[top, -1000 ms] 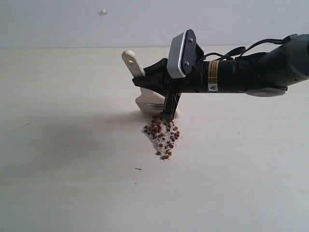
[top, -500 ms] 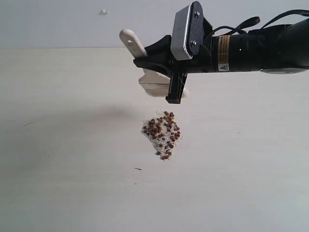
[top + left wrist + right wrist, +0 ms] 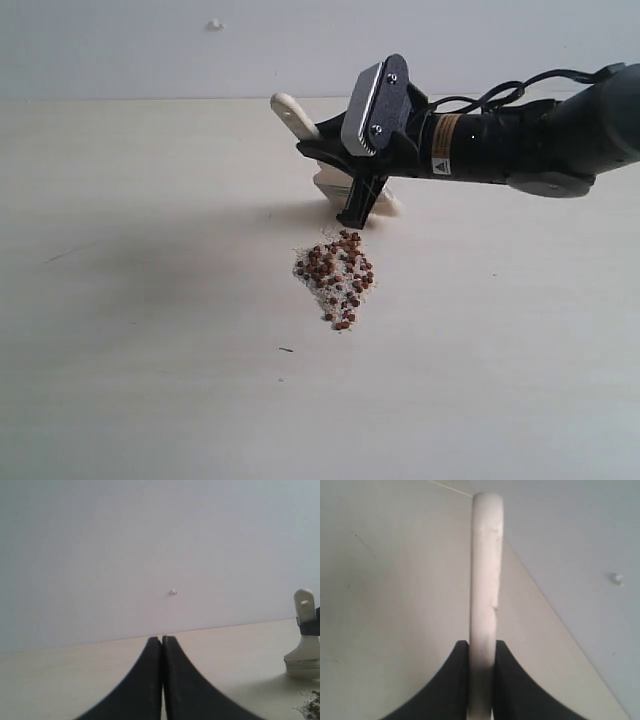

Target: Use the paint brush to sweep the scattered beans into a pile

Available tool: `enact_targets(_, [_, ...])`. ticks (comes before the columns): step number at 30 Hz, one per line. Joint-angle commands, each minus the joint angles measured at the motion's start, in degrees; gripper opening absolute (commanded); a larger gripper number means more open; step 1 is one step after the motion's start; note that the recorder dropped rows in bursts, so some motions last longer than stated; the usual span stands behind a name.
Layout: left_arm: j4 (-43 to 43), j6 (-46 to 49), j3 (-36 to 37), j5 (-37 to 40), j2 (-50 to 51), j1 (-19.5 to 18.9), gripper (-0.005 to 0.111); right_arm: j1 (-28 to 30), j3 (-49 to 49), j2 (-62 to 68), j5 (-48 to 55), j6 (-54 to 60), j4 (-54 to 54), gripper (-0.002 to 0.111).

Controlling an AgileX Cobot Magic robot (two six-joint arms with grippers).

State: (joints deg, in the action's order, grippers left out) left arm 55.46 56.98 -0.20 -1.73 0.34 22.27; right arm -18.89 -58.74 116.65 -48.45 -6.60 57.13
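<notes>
Near the middle of the pale worktop, well clear of its far edge: a small pile of reddish-brown beans, mixed with fine whitish crumbs. Broad on the side toward the far edge, narrowing to a point toward the near edge. Some single beans lying loose at the rim of the pile.

Just behind the pile, on the far-edge side: the paint brush, gripped by the right gripper, with the arm reaching in from the right. Jaws closed only down to the thickness of the pale wooden handle, one black finger pressed against each side of it. Handle end tilted up and toward the far left corner; bristle end low, beside the far rim of the beans. Not possible to tell whether touching the worktop or the beans.

Left gripper with jaws brought fully together, tips touching, nothing between them. Pointed toward the far edge and the plain wall, not visible in the exterior view.
</notes>
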Motion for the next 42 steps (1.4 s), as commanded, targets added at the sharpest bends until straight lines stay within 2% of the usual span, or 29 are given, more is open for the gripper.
enact_targets(1, [0.32, 0.01, 0.2, -0.12, -0.34, 0.27, 0.0, 0.36, -0.34, 2.47, -2.6, 1.58, -3.03, 0.0])
enact_targets(14, [0.32, 0.01, 0.2, -0.12, -0.34, 0.27, 0.0, 0.36, -0.34, 2.25, -6.99, -15.46, 9.53, 0.0])
enact_targets(21, [0.32, 0.01, 0.2, -0.12, -0.34, 0.27, 0.0, 0.36, -0.34, -3.58, -3.52, -18.2, 11.02, 0.0])
enact_targets(25, [0.32, 0.01, 0.2, -0.12, -0.34, 0.27, 0.0, 0.36, -0.34, -9.37, 4.98, -17.66, 1.63, 0.0])
enact_targets(29, [0.32, 0.01, 0.2, -0.12, -0.34, 0.27, 0.0, 0.36, -0.34, -15.97, 21.25, -13.78, -14.24, 0.0])
enact_targets(31, [0.32, 0.01, 0.2, -0.12, -0.34, 0.27, 0.0, 0.36, -0.34, -20.27, 31.65, -4.58, -32.28, 0.0])
enact_targets(33, [0.32, 0.01, 0.2, -0.12, -0.34, 0.27, 0.0, 0.36, -0.34, -23.67, 36.7, 3.33, -47.63, 0.0])
enact_targets(36, [0.32, 0.01, 0.2, -0.12, -0.34, 0.27, 0.0, 0.36, -0.34, -28.09, 41.79, 11.61, -61.99, 0.0])
enact_targets(39, [0.32, 0.01, 0.2, -0.12, -0.34, 0.27, 0.0, 0.36, -0.34, -32.33, 47.61, 15.52, -69.51, 0.0])
enact_targets(42, [0.32, 0.01, 0.2, -0.12, -0.34, 0.27, 0.0, 0.36, -0.34, -37.09, 53.36, 15.24, -70.34, 0.0])
